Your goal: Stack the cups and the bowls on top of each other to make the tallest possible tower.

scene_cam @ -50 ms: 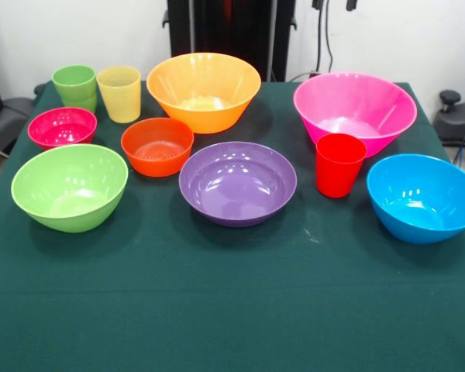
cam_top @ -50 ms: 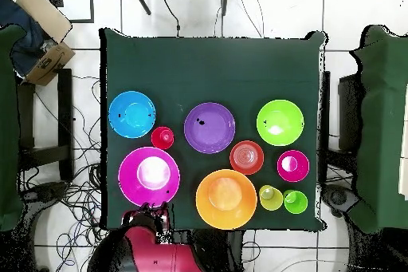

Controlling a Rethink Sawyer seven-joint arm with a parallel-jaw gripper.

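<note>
All bowls and cups stand upright and apart on the green table (scene_cam @ -50 ms: 232, 310); no tower shows. Along the far row are the green cup (scene_cam @ -50 ms: 74, 84), the yellow cup (scene_cam @ -50 ms: 119, 93), the orange bowl (scene_cam @ -50 ms: 204, 89) and the pink bowl (scene_cam @ -50 ms: 355, 108). Nearer lie the magenta bowl (scene_cam @ -50 ms: 62, 126), small red-orange bowl (scene_cam @ -50 ms: 156, 146), lime bowl (scene_cam @ -50 ms: 70, 186), purple bowl (scene_cam @ -50 ms: 237, 182), red cup (scene_cam @ -50 ms: 339, 164) and blue bowl (scene_cam @ -50 ms: 423, 198). The red arm (cam_top @ -50 ms: 155, 257) is drawn back beside the pink bowl (cam_top @ -50 ms: 149, 176), off the table's edge. Its gripper end is too dark to read.
Other tables draped in green (cam_top @ -50 ms: 381, 125) stand at both sides of the table. A cardboard box (cam_top @ -50 ms: 44, 13) lies on the floor by one corner, and cables run across the floor tiles.
</note>
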